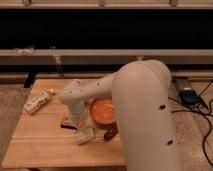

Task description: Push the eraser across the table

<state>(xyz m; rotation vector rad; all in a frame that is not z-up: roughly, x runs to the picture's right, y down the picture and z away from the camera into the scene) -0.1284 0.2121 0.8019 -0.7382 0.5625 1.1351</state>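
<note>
The eraser (66,121) is a small dark block lying on the light wooden table (40,145), left of centre. My gripper (76,120) is at the end of the large white arm, down at the tabletop right at the eraser's right end and covering part of it. I cannot tell whether it touches the eraser.
An orange bowl (103,110) stands just right of the gripper. A pale whitish block (84,135) lies in front of it and a dark reddish oblong object (111,132) beside the bowl. A white bottle (37,102) lies at the table's left edge.
</note>
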